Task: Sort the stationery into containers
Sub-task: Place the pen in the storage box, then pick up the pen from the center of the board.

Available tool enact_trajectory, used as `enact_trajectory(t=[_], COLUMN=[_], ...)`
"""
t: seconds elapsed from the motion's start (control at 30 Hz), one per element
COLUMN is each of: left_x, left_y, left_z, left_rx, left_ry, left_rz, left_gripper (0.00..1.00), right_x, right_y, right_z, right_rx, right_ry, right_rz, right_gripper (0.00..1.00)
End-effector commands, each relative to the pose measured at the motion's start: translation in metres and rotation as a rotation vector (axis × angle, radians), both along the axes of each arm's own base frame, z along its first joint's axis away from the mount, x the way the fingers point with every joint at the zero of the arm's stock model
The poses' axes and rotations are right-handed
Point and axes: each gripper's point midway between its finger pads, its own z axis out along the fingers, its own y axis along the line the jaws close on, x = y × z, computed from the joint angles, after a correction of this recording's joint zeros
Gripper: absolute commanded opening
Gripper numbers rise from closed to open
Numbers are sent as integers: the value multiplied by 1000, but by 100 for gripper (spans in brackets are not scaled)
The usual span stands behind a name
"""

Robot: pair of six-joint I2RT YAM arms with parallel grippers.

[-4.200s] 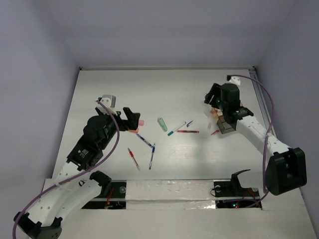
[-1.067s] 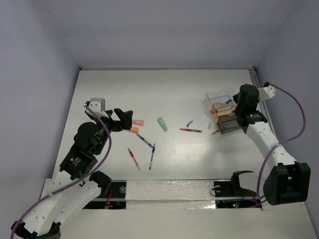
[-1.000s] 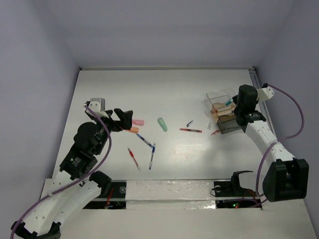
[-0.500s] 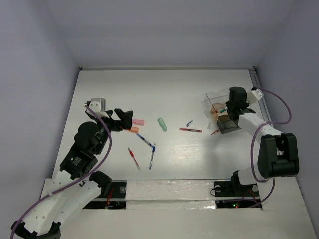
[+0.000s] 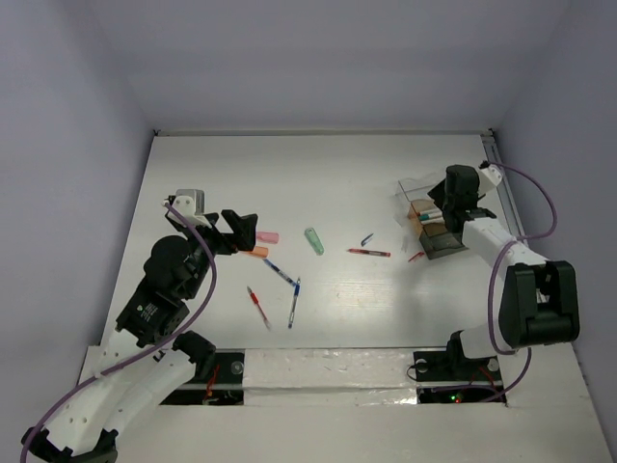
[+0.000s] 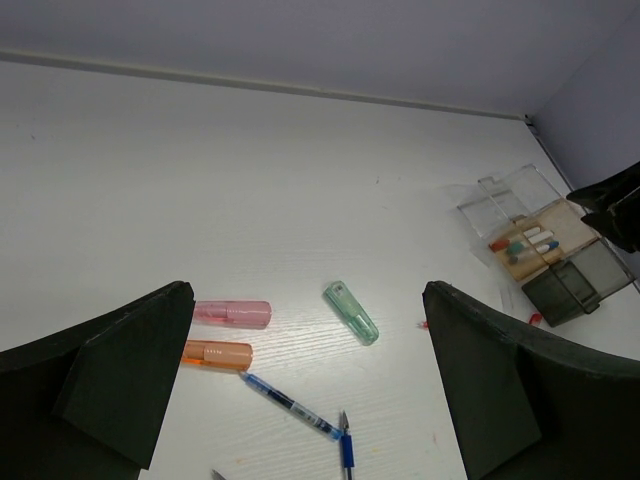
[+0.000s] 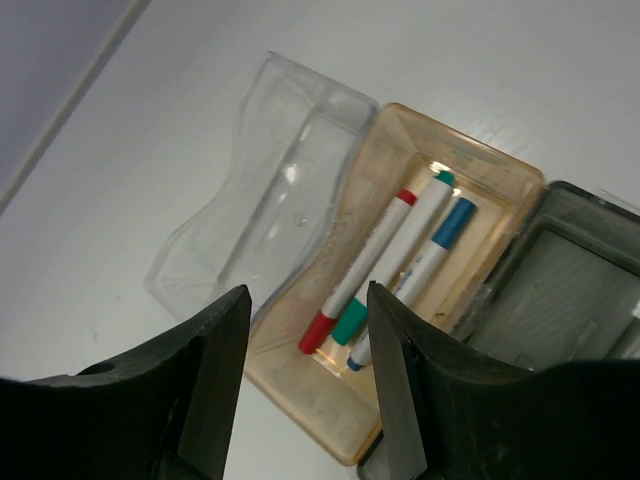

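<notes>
The clear organiser box (image 5: 439, 241) stands at the right. Its brownish compartment (image 7: 400, 420) holds three white-bodied pens (image 7: 400, 235) with red, green and blue caps. My right gripper (image 7: 308, 300) hovers just above that compartment, open and empty; it also shows in the top view (image 5: 439, 204). My left gripper (image 5: 240, 231) is open and empty above the pink eraser (image 6: 232, 313) and orange eraser (image 6: 217, 354). The pale green piece (image 6: 351, 312) and a blue pen (image 6: 290, 405) lie between its fingers in the left wrist view.
On the table lie a second blue pen (image 5: 293, 302), a red pen (image 5: 257, 307), another red pen (image 5: 368, 253), a small blue bit (image 5: 366, 238) and a red bit (image 5: 415, 257). The box's clear lid (image 7: 270, 190) lies open to its far left. A dark compartment (image 7: 570, 290) adjoins.
The green-capped white pen left the table's middle and now lies in the box. My right gripper swung rightward over the box. My left arm drew back slightly, then stayed still.
</notes>
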Motion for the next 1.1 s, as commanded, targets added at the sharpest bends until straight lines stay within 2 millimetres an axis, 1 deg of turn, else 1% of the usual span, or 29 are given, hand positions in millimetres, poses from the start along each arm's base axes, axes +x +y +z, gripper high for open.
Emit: enact_trajectory(t=[0.0, 0.03, 0.07, 0.1, 0.13, 0.17, 0.2, 0.23, 0.27, 0.3, 0.33, 0.37, 0.4, 0.43, 0.47, 0.5, 0.53, 0.57, 0.6, 0.63, 0.67, 0.7, 0.73, 0.77, 0.87, 0.93, 0.97, 1.0, 1.07], left_x=[1, 1, 2, 3, 3, 5, 6, 8, 9, 9, 9, 10, 11, 12, 12, 13, 13, 13, 14, 14, 13, 13, 13, 13, 11, 10, 9, 9, 7], left_y=[-1, -1, 0, 0, 1, 6, 7, 13, 18, 21, 26, 30, 29, 30, 28, 27, 26, 26, 28, 28, 28, 28, 27, 27, 27, 28, 28, 28, 28], left_z=[10, 9, 9, 8, 8, 9, 8, 9, 7, 8, 8, 9, 7, 7, 7, 6, 6, 6, 6, 6, 6, 7, 7, 7, 8, 10, 11, 12, 14], left_rx=[-11, -10, -8, -6, -5, -6, -4, -10, -7, -10, -12, -14, -12, -9, -10, -8, -7, -7, -8, -9, -10, -12, -12, -11, -14, -19, -22, -24, -28], left_ry=[-42, -38, -38, -36, -35, -33, -28, -26, -22, -25, -27, -31, -27, -24, -25, -21, -22, -22, -21, -21, -21, -25, -23, -25, -30, -36, -41, -44, -50], left_rz=[-4, -2, 2, 8, 15, 36, 44, 79, 104, 116, 136, 153, 150, 153, 144, 141, 138, 136, 146, 146, 144, 143, 138, 137, 135, 134, 131, 130, 126], left_gripper=[99, 99, 99, 99, 99, 99, 99, 99, 99, 99, 99, 99, 99, 99, 99, 99, 99, 99, 99, 99, 99, 99, 99, 99, 99, 99, 99, 99, 99], right_x=[20, 23, 23, 24, 19, 14, 4, -4, -7, -18, -16, -14, -12, -16, -16, -19, -32, -33, -37, -40, -46, -45, -50, -50, -67, -77, -78, -78, -78], right_y=[30, 46, 89, 117, 144, 176, 224, 244, 265, 292, 302, 307, 313, 322, 323, 327, 337, 340, 342, 344, 345, 344, 345, 344, 353, 360, 359, 358, 360], right_z=[64, 69, 77, 93, 93, 85, 97, 87, 67, 60, 62, 54, 31, 27, 19, 2, -7, -12, -19, -32, -40, -45, -55, -60, -78, -87, -98, -102, -109], right_rx=[-45, -49, -75, -94, -103, -145, -179, -242, -250, -263, -281, -294, -298, -309, -322, -321, -328, -380, -399, -406, -408, -406, -400, -397, -365, -375, -383, -383, -411], right_ry=[-119, -124, -147, -184, -175, -154, -172, -134, -85, -66, -49, -17, 49, 82, 116, 170, 204, 215, 235, 271, 305, 326, 356, 371, 426, 455, 484, 498, 523], right_rz=[259, 349, 572, 701, 815, 983, 1132, 1229, 1301, 1378, 1403, 1403, 1418, 1441, 1437, 1452, 1491, 1514, 1519, 1525, 1523, 1509, 1506, 1500, 1517, 1522, 1499, 1481, 1426], right_gripper=[54, 52, 50, 49, 48, 48, 49, 50, 52, 56, 58, 60, 63, 64, 68, 70, 74, 77, 84, 84, 85, 85, 85, 84, 82, 77, 73, 70, 60])
